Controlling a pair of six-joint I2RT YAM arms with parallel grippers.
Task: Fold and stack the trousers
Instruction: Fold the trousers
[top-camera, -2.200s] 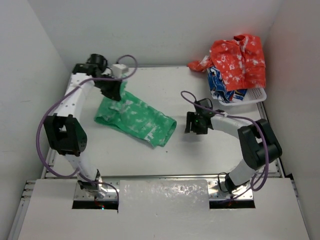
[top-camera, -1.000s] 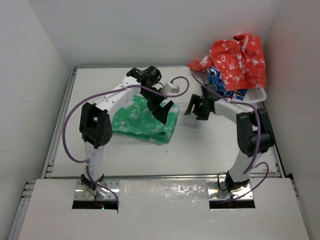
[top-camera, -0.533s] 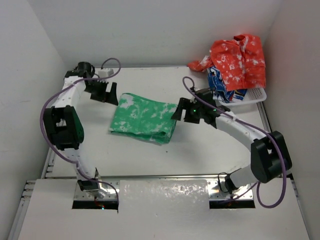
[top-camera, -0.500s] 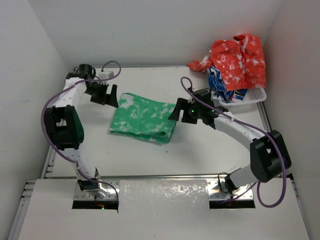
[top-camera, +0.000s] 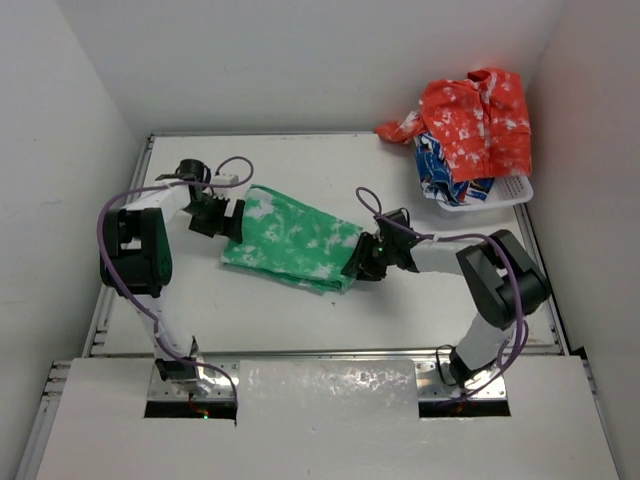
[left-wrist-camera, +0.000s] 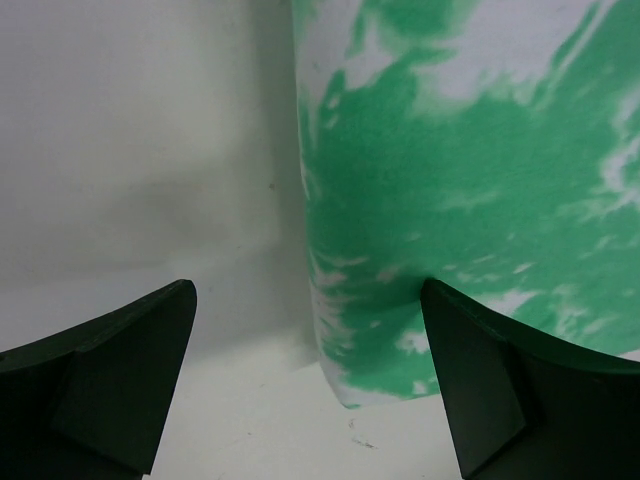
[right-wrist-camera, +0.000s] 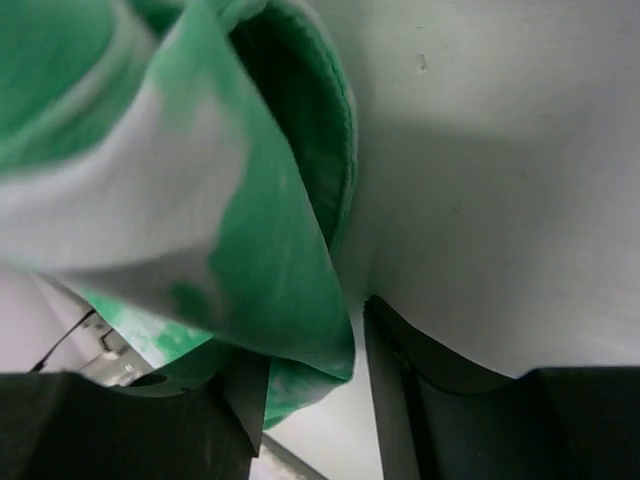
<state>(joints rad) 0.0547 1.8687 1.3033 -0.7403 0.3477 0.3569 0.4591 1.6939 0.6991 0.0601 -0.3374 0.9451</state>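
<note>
The trousers (top-camera: 295, 240), green with white blotches, lie folded into a flat block in the middle of the table. My left gripper (top-camera: 222, 218) sits low at their left edge. In the left wrist view it (left-wrist-camera: 310, 400) is open wide, the cloth's (left-wrist-camera: 470, 200) edge and corner lie between the fingers, and the right finger reaches over the cloth. My right gripper (top-camera: 358, 262) is at the trousers' right edge. Its jaws (right-wrist-camera: 310, 350) stand half closed around a hanging fold of the cloth (right-wrist-camera: 270, 260). The fold touches the left finger, and a sliver of table shows at the right one.
A white basket (top-camera: 512, 192) stands at the back right, heaped with a red patterned garment (top-camera: 475, 115) and a blue patterned one (top-camera: 440, 165). Walls close in the table on the left, back and right.
My left gripper has come down at the trousers' left edge. My right gripper has moved across to the right edge and its jaws have narrowed around the fold.
</note>
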